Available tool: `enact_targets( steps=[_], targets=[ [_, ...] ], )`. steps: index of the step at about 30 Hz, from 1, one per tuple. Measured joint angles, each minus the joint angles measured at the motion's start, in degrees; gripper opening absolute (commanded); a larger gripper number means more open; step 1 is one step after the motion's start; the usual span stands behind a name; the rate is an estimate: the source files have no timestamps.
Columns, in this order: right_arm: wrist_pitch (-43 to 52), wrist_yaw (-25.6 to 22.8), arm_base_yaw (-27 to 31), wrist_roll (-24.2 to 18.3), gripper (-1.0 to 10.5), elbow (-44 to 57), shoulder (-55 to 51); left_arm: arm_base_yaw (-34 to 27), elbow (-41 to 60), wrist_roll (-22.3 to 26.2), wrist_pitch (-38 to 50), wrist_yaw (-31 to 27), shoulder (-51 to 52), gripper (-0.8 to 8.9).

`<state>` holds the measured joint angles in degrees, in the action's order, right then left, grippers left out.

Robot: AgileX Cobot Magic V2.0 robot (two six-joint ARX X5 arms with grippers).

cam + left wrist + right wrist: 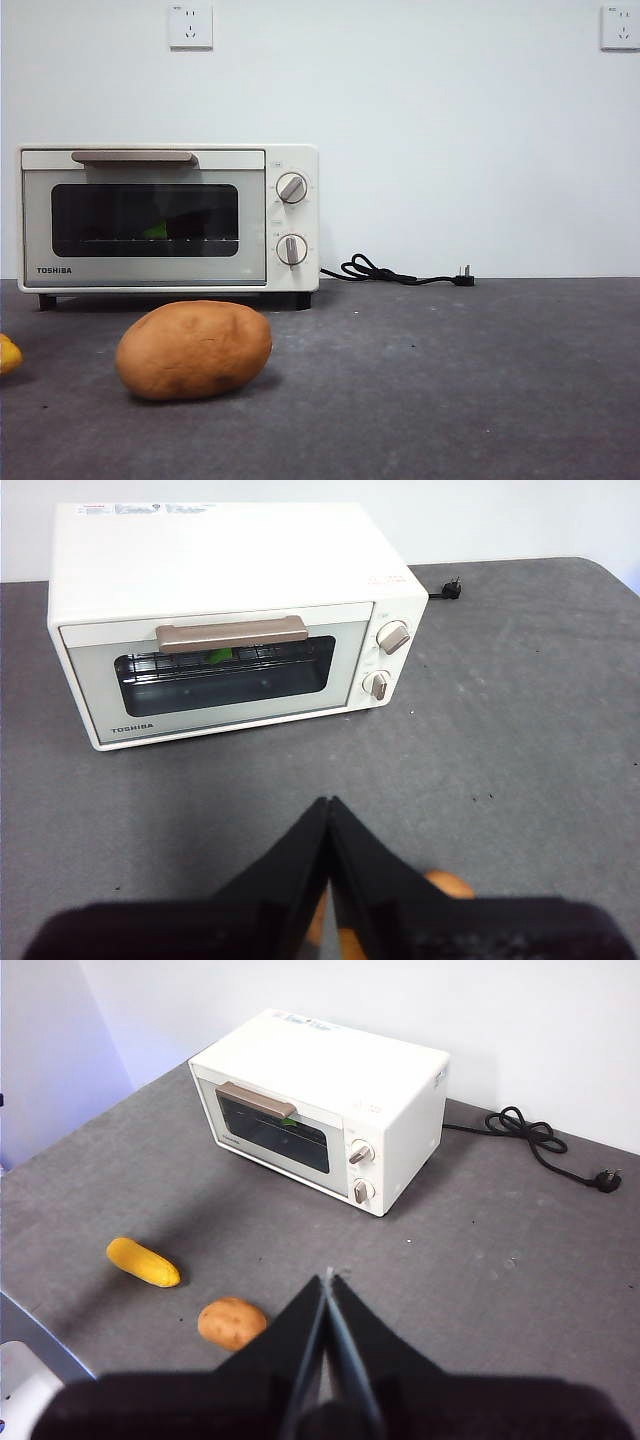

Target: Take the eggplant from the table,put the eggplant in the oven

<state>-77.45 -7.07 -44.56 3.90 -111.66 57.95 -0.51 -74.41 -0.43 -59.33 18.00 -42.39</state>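
The cream-white oven [145, 272] stands at the back left of the dark grey table [450, 380], with its glass door closed. Behind the glass, on the wire rack, only the green end of the eggplant [155, 230] shows; its purple body is lost in the dark. That green patch also appears under the handle in the left wrist view [218, 656] and the right wrist view [290, 1120]. My left gripper [328, 802] hangs shut and empty above the table in front of the oven [220, 555]. My right gripper [329, 1275] is shut and empty, farther from the oven and high. Neither arm shows in the front view.
An orange-brown potato [193, 348] lies on the table in front of the oven. A yellow vegetable [143, 1261] lies to its left, at the front view's left edge [8, 352]. The black power cord [395, 272] trails right of the oven, unplugged. Two wall sockets sit high on the wall.
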Motion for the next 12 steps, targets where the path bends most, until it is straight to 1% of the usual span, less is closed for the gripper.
enact_targets(
  steps=[8, 12],
  targets=[
    [0.0, 0.0, 0.0, 0.0, 0.0, 0.0, 0.0, 0.0, 0.0, 0.0, 0.0, 0.2, -0.7, -0.04],
    [0.0, 0.0, 0.0, 0.0, 0.0, 0.0, 0.0, 0.3, 0.0, 1.5, 0.3, 0.0, -0.9, -0.04]
  ],
)
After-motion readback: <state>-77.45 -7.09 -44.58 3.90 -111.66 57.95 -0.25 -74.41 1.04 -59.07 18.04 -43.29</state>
